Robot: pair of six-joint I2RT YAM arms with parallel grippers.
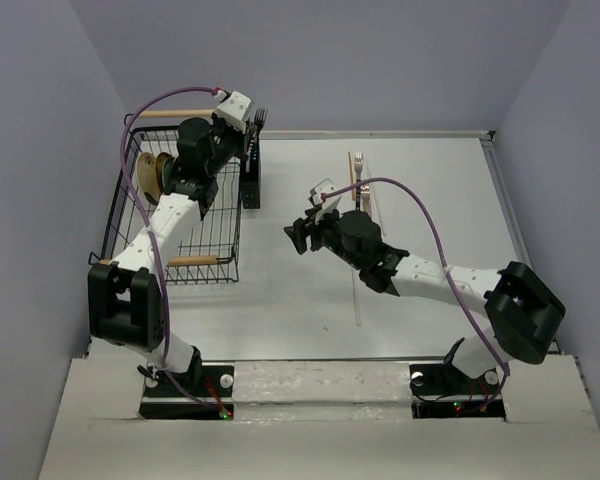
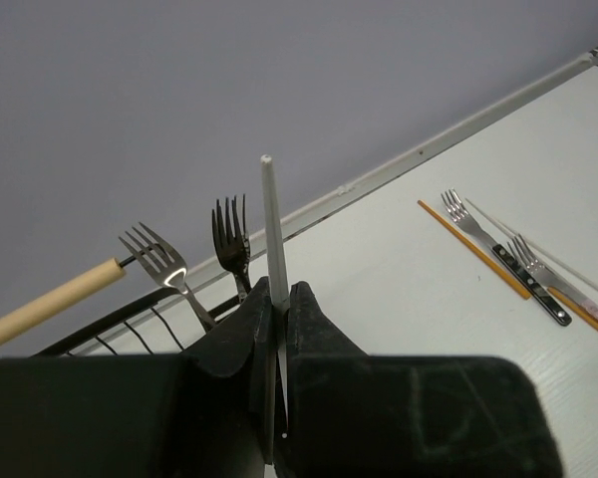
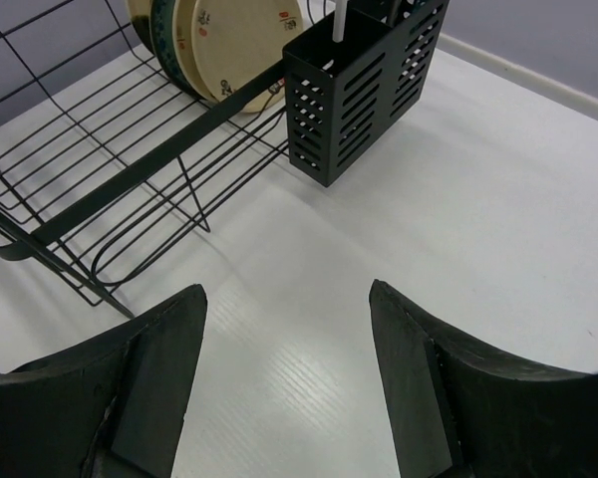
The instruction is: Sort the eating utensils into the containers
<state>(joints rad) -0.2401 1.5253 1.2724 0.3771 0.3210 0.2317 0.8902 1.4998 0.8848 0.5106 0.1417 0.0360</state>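
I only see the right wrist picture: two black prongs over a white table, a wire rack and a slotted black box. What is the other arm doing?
Observer: The left pincer is shut on a slim pale grey stick, held upright. It is probably a chopstick.
Visitor: Where is that arm?
Observer: Reaching to the slotted black plastic caddy beside the far right corner of the black wire dish rack.
Visitor: Is anything lying out on the table?
Observer: Yes. Silver metal forks, one with a dark handle and one with a pale handle, and brown-orange wooden chopsticks lie together on the far part of the white table.
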